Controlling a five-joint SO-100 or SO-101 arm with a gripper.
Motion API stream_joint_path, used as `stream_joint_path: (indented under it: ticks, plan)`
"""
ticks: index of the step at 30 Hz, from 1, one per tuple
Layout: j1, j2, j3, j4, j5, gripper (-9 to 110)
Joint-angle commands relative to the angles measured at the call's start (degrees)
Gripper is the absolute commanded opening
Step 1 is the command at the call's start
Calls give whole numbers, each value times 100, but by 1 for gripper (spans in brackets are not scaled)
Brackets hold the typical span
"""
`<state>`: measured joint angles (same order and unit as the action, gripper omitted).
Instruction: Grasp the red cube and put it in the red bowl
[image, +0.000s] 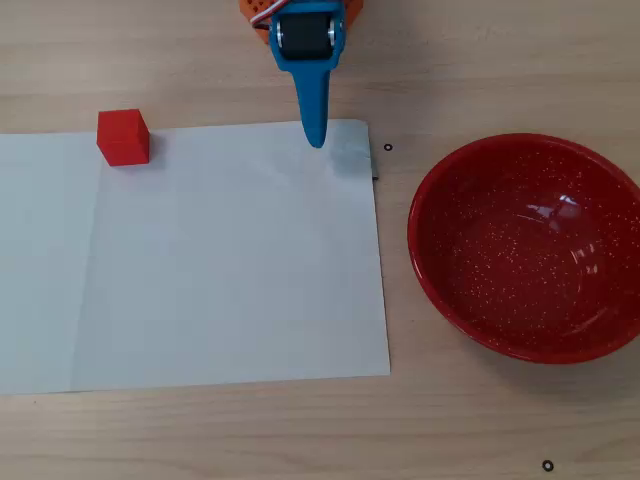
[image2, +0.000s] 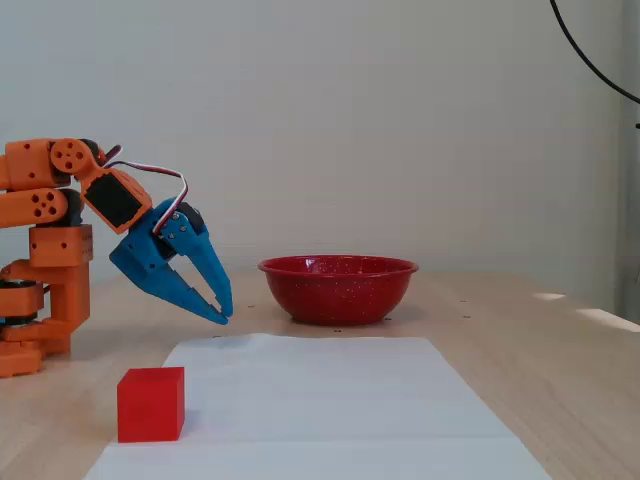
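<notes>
one red cube (image: 124, 137) on paper (image: 220, 270), gripper (image2: 222, 310) closed above, red bowl (image: 530, 248) apart

Red cube (image: 124, 137), white-speckled red bowl (image: 527, 247)

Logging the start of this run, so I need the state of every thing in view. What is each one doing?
red cube: free, resting on the white paper's edge, ungrasped.
red bowl: upright, empty, on the table beside the paper.
tool: shut, empty, raised above the paper's edge.
white paper: flat on the table.
</notes>
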<state>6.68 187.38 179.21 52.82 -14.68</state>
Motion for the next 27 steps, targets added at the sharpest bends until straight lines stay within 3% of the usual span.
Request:
stream_joint_path:
  ticks: [1,27]
  plan:
    - [-97,123,70,0,-79,0]
    - [-264,-88,-123,290,-53,0]
